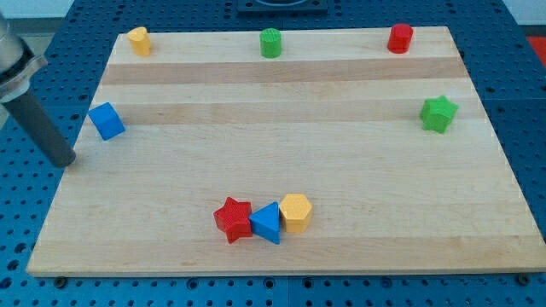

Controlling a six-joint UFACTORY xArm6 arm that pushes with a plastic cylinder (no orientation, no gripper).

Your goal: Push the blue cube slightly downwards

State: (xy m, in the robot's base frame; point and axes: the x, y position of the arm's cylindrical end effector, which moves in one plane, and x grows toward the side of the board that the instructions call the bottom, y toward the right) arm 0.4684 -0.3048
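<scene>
wooden board point(341, 196) | blue cube point(107, 120) at left edge | my tip point(66, 162) just left-below it | no jaws, no writing

From my remote station, I see a pale wooden board point(281, 94), made of joined planks with lengthwise grain, filling most of the frame. Around it lies a blue surface point(520, 51) dotted with a regular grid of small holes. A dark fixture point(277, 7) sits at the view's top edge. Lighting is even and soft, with faint shadows.
</scene>
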